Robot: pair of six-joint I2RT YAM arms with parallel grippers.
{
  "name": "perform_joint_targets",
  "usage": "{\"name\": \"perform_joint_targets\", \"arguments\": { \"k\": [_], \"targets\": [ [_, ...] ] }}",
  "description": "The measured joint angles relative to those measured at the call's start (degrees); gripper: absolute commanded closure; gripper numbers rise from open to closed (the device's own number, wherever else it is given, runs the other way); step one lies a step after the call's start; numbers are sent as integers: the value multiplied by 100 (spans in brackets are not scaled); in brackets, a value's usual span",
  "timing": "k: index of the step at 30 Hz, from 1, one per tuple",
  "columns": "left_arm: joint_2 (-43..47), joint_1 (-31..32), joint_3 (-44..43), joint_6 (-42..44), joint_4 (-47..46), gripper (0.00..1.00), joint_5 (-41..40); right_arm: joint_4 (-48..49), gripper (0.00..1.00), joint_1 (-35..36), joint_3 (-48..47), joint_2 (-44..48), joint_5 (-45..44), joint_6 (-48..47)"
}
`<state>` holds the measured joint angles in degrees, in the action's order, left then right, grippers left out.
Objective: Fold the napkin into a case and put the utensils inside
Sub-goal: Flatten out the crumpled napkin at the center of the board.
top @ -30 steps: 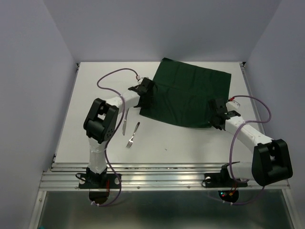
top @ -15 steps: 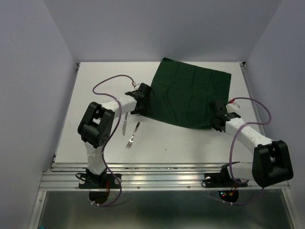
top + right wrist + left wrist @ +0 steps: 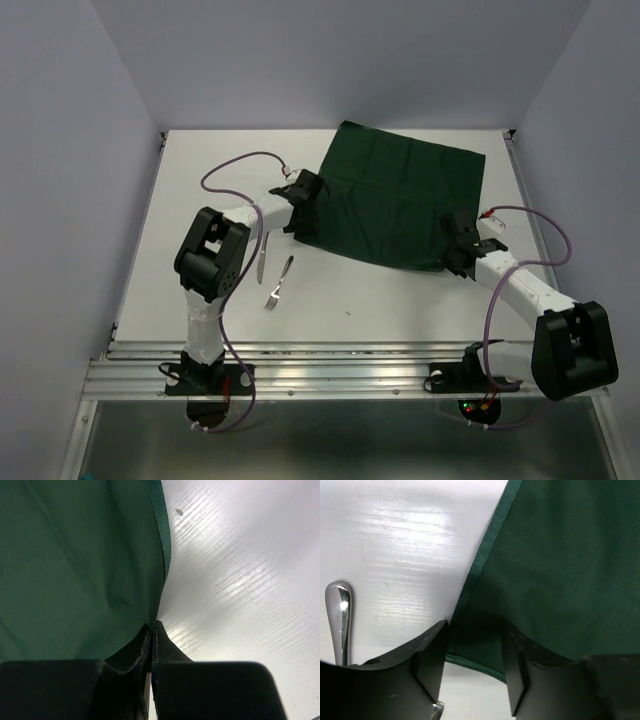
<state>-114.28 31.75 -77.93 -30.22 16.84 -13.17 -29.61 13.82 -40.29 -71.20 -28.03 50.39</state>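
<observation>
— Right gripper is clenched on the napkin, see? Both jaws are pressed together on the hem at the near right corner, and the cloth puckers a little where they bite.

— And the napkin itself?

— Dark green, spread out flat in one layer (not folded into a case yet). It lies askew on the far right part of the table, with one corner reaching almost to the back edge.

— What about the other arm?

— Left gripper is down at the near left corner. Its jaws stand apart, one over bare table and the other over the cloth, with the hemmed corner lying in the gap between them. They are not gripping anything, so I'd call it released.

— Is it touching the cloth?

— I can't tell from here; the corner sits in shadow under the jaws.

— And the cutlery?

— Off the cloth, on bare table near that left corner, close beside the left arm. The knife is on the left and the fork just to its right. They lie near each other without touching. The fork is slightly tilted, its tines toward the near edge.
</observation>
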Motion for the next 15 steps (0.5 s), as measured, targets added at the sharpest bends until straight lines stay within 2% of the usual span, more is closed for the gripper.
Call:
{"name": "perform_joint_targets", "arguments": {
  "k": [7, 8, 10, 11, 15],
  "targets": [
    [-42, 0, -22, -4, -81, 71, -46, 4, 99, 0, 7, 9, 0, 0],
    [-44, 0, -22, -7, -90, 79, -42, 7, 99, 0, 7, 9, 0, 2],
    [-52, 0, -22, -20, -125, 85, -22, 7, 99, 0, 11, 9, 2, 7],
    [-59, 0, -22, -11, -138, 93, -13, 11, 99, 0, 33, 9, 4, 17],
    [-66, 0, -22, -9, -208, 100, 72, 4, 99, 0, 129, 17, 7, 37]
  ]
}}
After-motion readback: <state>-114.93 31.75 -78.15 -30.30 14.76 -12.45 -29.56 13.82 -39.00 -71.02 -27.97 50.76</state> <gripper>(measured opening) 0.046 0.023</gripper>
